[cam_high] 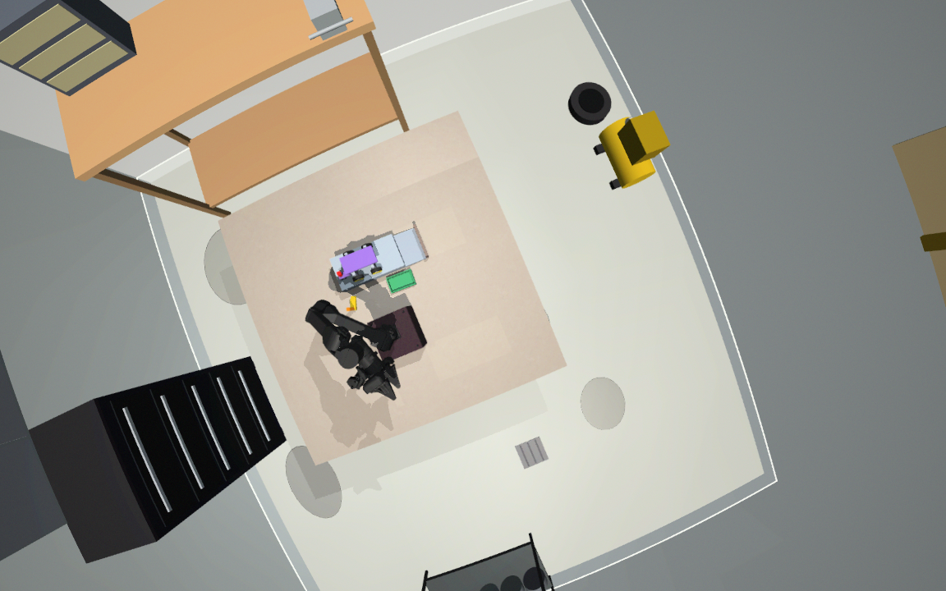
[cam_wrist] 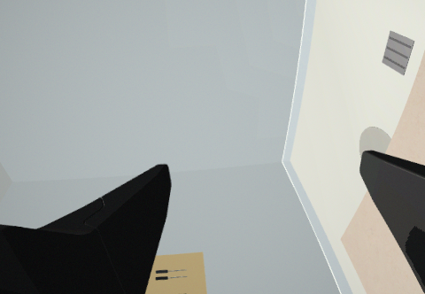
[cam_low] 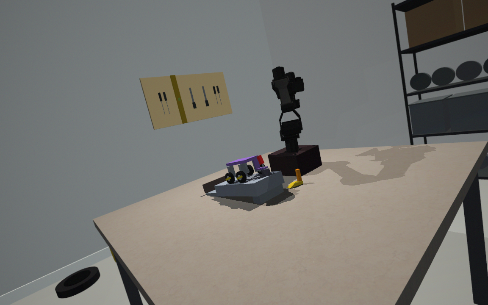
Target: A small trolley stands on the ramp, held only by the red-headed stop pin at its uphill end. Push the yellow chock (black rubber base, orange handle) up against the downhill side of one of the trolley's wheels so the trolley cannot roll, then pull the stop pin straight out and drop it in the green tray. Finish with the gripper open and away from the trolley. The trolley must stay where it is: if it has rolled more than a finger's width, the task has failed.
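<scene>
A: Grey walls, pale desk [cam_high: 506, 316] [cam_low: 238, 242] [cam_wrist: 412, 121]. Arm [cam_high: 329, 330] [cam_low: 285, 92]?
B: Raised, folded back, tool [cam_high: 396, 380] [cam_wrist: 267, 168] open, facing away from ramp [cam_high: 410, 248] [cam_low: 234, 190].
A: Trolley [cam_high: 359, 260] [cam_low: 242, 160]?
B: On ramp, red-headed pin [cam_high: 339, 273] [cam_low: 260, 159] at uphill end. Chock [cam_high: 353, 302] [cam_low: 295, 184] on desk, beside ramp, apart from wheels.
</scene>
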`<state>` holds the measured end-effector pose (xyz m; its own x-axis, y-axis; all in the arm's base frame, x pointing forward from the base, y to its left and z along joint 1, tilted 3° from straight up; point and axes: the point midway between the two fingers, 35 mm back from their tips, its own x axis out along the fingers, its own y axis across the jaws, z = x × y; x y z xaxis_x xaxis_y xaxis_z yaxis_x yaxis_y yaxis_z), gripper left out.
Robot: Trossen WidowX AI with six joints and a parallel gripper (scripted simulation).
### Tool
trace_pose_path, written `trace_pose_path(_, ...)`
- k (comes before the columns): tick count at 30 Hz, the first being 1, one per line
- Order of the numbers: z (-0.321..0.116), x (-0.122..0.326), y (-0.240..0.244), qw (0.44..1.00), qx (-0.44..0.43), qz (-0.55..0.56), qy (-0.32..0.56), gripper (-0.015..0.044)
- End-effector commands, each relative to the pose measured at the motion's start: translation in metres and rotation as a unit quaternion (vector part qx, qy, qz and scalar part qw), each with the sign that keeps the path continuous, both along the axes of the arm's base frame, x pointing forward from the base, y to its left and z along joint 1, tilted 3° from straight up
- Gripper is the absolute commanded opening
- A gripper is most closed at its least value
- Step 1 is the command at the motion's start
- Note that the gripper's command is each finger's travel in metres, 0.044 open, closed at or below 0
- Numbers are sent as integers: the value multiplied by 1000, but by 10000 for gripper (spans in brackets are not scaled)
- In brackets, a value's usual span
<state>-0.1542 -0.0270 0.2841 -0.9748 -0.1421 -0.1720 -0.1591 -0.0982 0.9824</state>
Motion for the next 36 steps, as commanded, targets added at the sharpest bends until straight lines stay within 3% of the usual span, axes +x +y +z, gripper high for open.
trace_pose_path(1, 0, 0, -1, 1000, 0, 2, -1, 374)
trace_pose_path(8, -8, 1, -35, 996, 1, 87, -34, 190)
trace_pose_path(21, -26, 26, -103, 961, 7, 255, -104, 190)
trace_pose_path(36, -49, 89, -162, 885, 41, 425, -184, 190)
